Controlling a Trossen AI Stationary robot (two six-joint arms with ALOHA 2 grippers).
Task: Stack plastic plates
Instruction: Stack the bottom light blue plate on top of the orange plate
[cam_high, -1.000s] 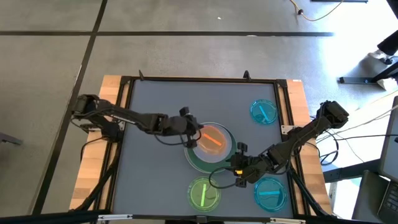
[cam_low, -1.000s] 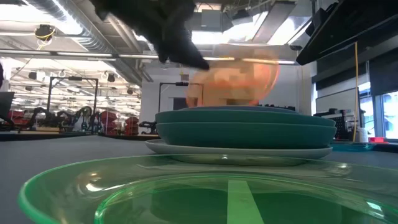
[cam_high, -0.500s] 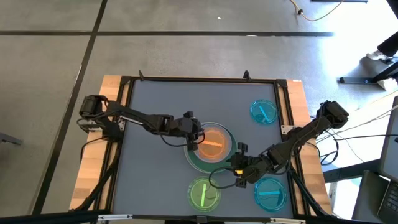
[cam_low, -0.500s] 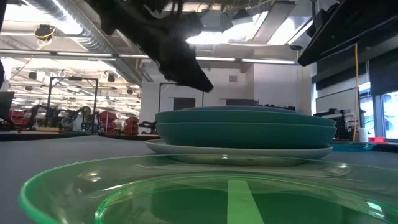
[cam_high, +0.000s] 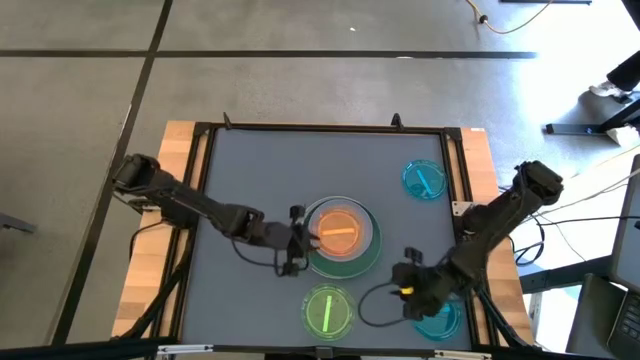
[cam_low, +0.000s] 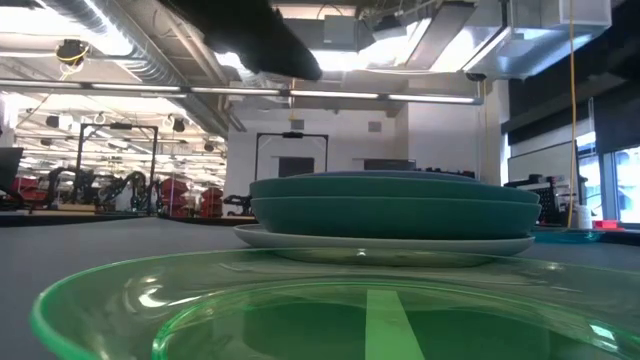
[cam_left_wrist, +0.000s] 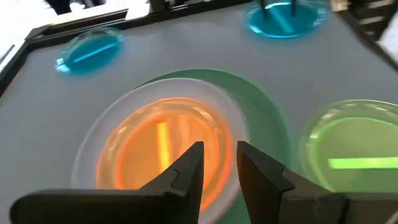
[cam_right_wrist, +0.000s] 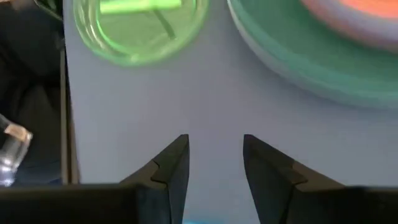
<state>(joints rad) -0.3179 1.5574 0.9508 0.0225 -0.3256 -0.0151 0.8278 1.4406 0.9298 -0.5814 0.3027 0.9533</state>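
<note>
A stack of larger plates stands mid-table, cream-white at the bottom and green ones above. The translucent orange plate lies flat on top of it. My left gripper hovers open just off the stack's left rim, its fingers pointing at the orange plate without touching it. My right gripper is open over bare table between the stack and the near cyan plate. The bright green plate rests flat near the near edge.
A second cyan plate lies at the far right of the table. The green plate fills the foreground of the low view. A raised black frame borders the grey table. Bare table lies left and far of the stack.
My left gripper carried the tilted orange plate down onto the stack, where it now lies flat, then drew back toward the table's left and near side, clear of it. My right gripper moved from the stack's near right rim toward the near edge, beside the near cyan plate.
</note>
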